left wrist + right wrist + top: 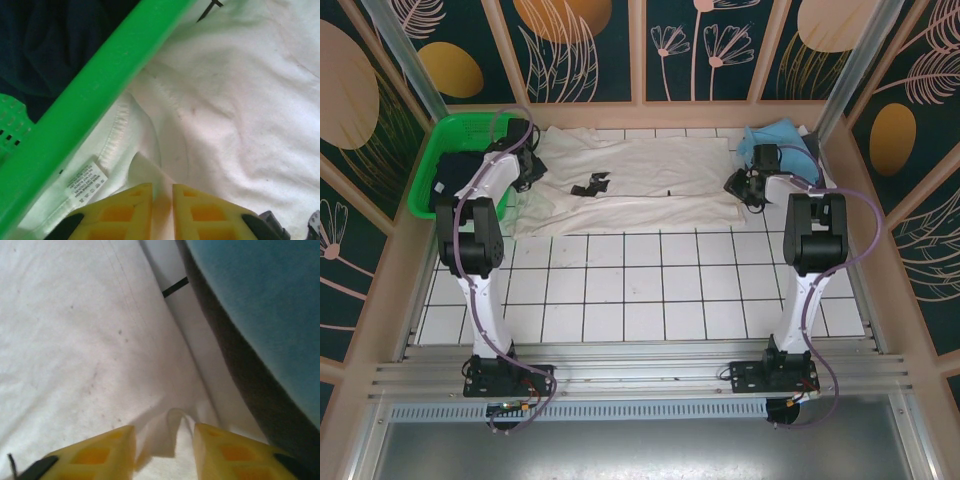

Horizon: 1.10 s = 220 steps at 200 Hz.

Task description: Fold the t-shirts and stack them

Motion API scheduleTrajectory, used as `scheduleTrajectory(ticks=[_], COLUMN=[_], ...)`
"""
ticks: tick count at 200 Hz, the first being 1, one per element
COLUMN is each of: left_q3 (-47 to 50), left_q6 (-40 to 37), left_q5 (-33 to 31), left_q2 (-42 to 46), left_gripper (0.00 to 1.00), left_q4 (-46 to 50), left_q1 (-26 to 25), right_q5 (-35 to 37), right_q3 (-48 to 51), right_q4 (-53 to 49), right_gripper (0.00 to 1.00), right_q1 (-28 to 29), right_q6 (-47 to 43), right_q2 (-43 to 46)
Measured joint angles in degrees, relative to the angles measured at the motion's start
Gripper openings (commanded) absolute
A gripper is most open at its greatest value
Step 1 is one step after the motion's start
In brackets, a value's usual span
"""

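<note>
Overhead: the cream-white t-shirt [640, 175] lies spread flat across the far part of the tiled bench [650, 290], long axis running left to right. We note a small black mark [590, 185] on it left of centre.

The left gripper [528, 170] sits at the shirt's left end, just beside the green mesh basket [425, 185]. The right gripper [738, 186] sits at the shirt's right end, near the light blue t-shirt [775, 138] bunched in the far right corner.

Left wrist: the yellow fingers [135, 210] are nearly together, and the left gripper [162, 192] is opening over a raised fold of the cream-white t-shirt [240, 100]. A care label [85, 182] lies beside a stitched hem. The basket rim [100, 95] crosses diagonally, touching the cloth. Inside the basket we see the dark navy t-shirt [50, 40], also visible overhead [460, 170].

Right wrist: the right gripper [165, 437] has its fingers [225, 455] parting around a bunched ridge of the cream-white t-shirt [65, 340], with a wider gap than on the left. The light blue t-shirt [265, 295] lies at upper right. A dark band runs along its edge; we cannot tell whether it is shadow or cloth.
</note>
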<state>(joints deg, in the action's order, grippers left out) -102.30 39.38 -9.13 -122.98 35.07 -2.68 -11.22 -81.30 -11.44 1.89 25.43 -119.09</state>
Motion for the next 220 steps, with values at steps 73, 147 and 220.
scheduleTrajectory(ticks=[73,147,220], left_q3=[0.8,27.9,37.5], left_q6=[-1.4,-1.9,-2.4], left_q5=[4.1,8.2,4.5], left_q2=[4.2,16.0,16.6], left_gripper=[0.48,0.46,0.47], left_q4=[-1.4,-10.6,-13.5], left_q1=[-1.2,-8.8,-7.9], right_q5=[2.0,5.3,6.1], right_q3=[7.2,-5.7,-16.0], right_q4=[2.8,-1.5,-5.5], right_gripper=[0.34,0.32,0.36], right_q1=[13.6,11.9,11.6], right_q6=[-0.7,-2.6,-2.8], right_q2=[8.6,-3.0,-11.4])
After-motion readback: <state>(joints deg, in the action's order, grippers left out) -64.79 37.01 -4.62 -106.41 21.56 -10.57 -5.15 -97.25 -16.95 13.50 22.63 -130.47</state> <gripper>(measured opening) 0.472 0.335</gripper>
